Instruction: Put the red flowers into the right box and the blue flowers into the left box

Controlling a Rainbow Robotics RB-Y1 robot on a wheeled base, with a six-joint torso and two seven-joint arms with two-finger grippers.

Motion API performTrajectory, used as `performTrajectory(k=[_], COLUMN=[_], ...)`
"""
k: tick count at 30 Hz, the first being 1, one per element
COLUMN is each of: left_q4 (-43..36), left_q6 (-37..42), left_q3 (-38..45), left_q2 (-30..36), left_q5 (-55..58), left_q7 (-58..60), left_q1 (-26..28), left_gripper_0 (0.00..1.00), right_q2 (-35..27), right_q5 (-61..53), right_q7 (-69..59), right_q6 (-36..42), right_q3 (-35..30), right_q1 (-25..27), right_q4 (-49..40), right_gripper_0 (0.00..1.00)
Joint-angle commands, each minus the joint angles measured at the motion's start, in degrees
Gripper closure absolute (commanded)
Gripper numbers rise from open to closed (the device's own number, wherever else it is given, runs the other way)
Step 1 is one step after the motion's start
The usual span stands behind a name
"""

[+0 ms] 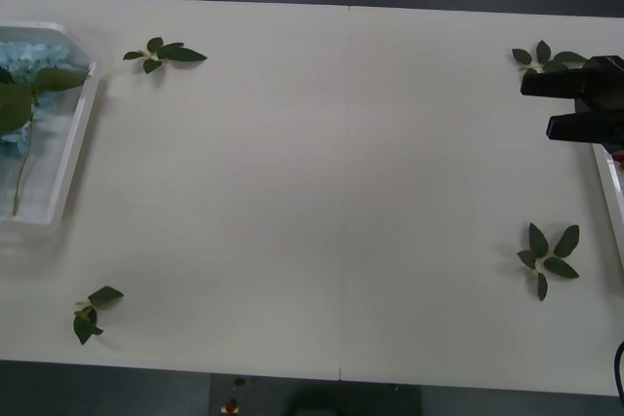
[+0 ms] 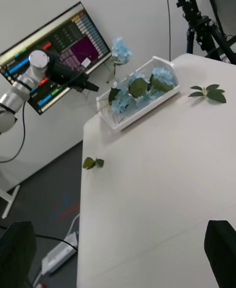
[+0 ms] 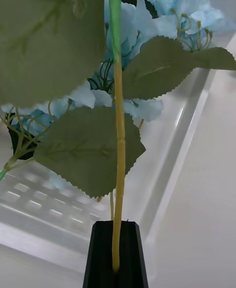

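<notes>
L gripper (image 3: 116,256) is clamped on a blue flower stem (image 3: 118,160), holding it above the left box (image 1: 70,158) at the table's (image 1: 331,192) left edge; more blue flowers (image 1: 34,70) lie inside that box. R gripper (image 1: 575,104), fingers apart, empty, hangs over the right box (image 1: 612,192) at the table's opposite edge. Leaf sprigs (image 1: 164,53) lie near the table corners.

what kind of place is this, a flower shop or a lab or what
Most likely a robotics lab, not a shop. A wall monitor shows coloured data panels, a black camera tripod stands past the white table, and the flowers are artificial ones sorted into a plastic tray by robot arms.
</notes>
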Motion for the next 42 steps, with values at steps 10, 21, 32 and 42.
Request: performTrajectory(k=[10,21,32,42], left_q4=[-0.4,-1.0,-18.6,-22.9], left_q6=[-2.2,0.4,-13.3,-37.8], left_q3=[-1.8,-1.9,-20.4,-43.7], left_q2=[3.0,7.9,10.1,7.5], left_q5=[1.2,16.6,11.4,5.7], left_q7=[-3.0,-3.3,4.2,4.3], left_q1=[0.5,1.1,-0.7,-0.2], left_gripper_0=[0.32,0.04,0.04,0.04], right_q2=[-1.0,-2.0,-2.0,-2.0], right_q5=[11.9,12.6,12.7,12.7], right_q7=[11.5,11.5,11.5,11.5], right_q6=[5.7,7.5,7.5,7.5], right_q3=[-5.6,-5.0,-5.0,-5.0], right_q1=[-1.8,-1.7,-1.8,-1.8], right_q4=[-1.0,-2.1,-2.3,-2.3], right_gripper_0=[0.00,0.00,0.00,0.00])
